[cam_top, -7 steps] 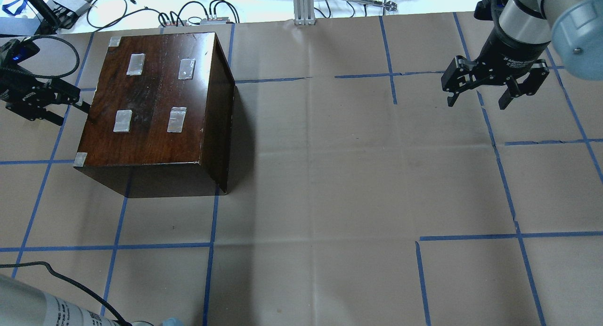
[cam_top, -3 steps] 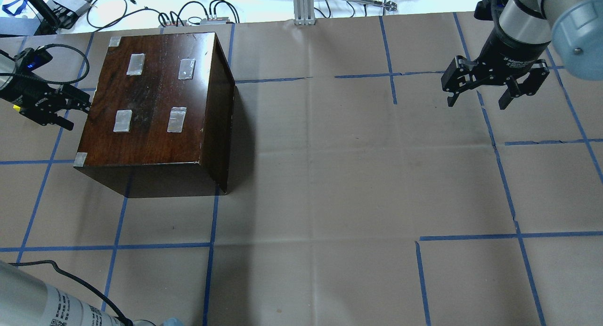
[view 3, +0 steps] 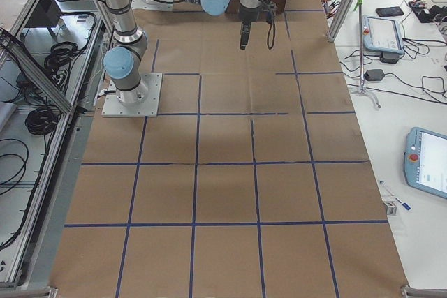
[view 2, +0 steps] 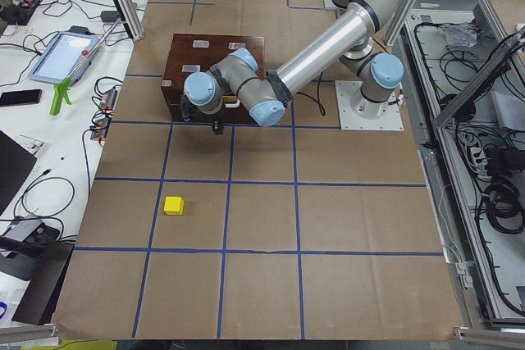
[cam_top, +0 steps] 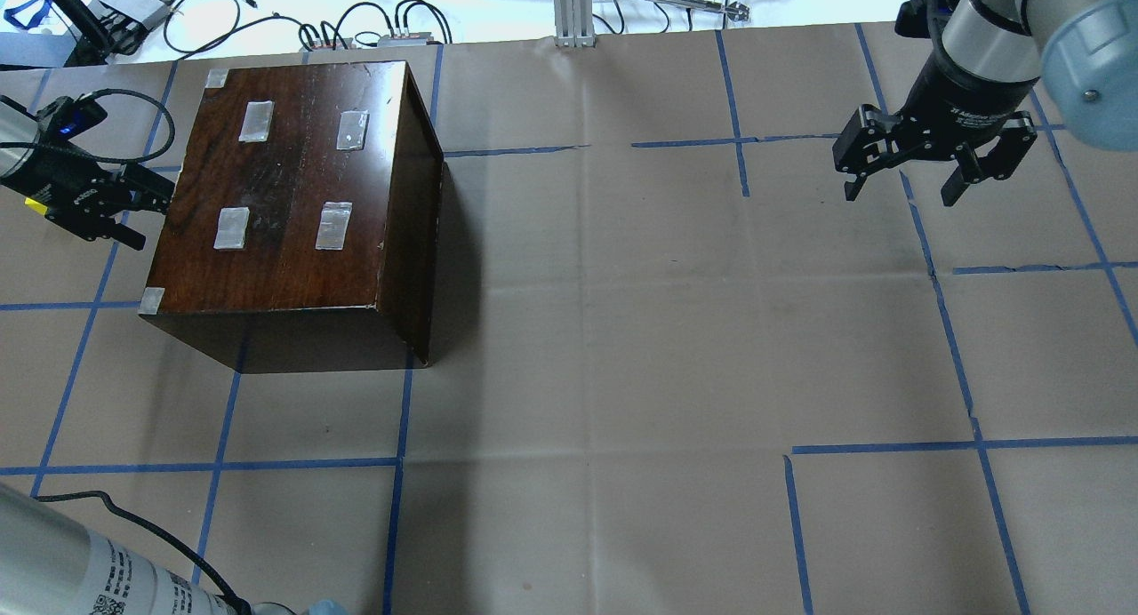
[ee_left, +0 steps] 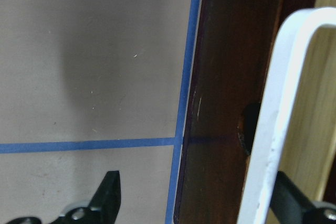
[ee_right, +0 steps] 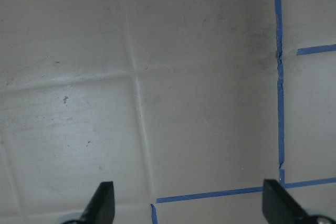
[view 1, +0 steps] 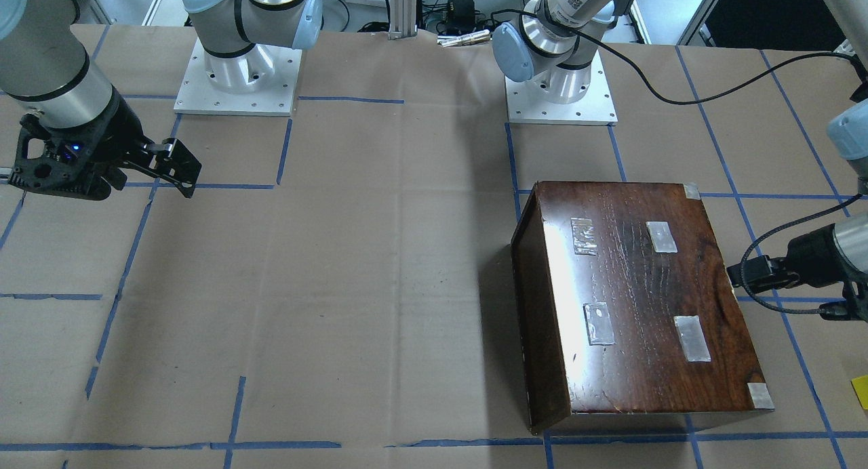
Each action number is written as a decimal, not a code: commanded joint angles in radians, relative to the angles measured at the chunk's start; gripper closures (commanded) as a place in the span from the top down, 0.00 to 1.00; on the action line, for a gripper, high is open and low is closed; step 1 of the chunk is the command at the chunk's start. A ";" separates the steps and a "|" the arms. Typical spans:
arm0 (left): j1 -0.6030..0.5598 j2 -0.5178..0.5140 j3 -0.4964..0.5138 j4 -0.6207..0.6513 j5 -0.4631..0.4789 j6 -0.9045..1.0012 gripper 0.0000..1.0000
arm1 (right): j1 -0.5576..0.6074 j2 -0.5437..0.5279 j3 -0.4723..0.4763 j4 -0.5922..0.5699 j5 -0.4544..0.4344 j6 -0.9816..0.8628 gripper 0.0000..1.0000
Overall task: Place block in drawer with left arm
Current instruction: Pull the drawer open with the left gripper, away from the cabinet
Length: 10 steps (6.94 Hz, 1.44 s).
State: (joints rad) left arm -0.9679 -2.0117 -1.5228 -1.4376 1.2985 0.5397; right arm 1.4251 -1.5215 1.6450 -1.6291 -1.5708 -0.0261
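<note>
The overhead camera looks forward and down from behind the robot; the front-facing one looks steeply down from across the brown-paper table with blue tape lines (view 1: 380, 266). Both share the glossy dark-brown wooden box (cam_top: 284, 188). High side cameras look along the table from each end. The wrist cameras sit close: left on the box's edge, right on paper.

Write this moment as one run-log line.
left end effector: open, at box front | block: on table, unheld | right end effector: open, above table
</note>
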 commanded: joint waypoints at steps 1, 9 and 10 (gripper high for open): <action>0.003 -0.007 0.001 0.041 0.004 0.005 0.99 | 0.000 0.000 0.001 0.000 0.000 0.000 1.00; 0.095 -0.044 0.052 0.060 0.008 0.078 0.99 | 0.000 0.000 0.001 0.000 0.000 0.001 1.00; 0.113 -0.045 0.058 0.060 0.008 0.082 0.99 | 0.000 0.000 0.001 0.000 0.000 0.002 1.00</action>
State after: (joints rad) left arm -0.8710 -2.0548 -1.4727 -1.3800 1.3065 0.6140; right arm 1.4251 -1.5217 1.6457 -1.6291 -1.5708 -0.0251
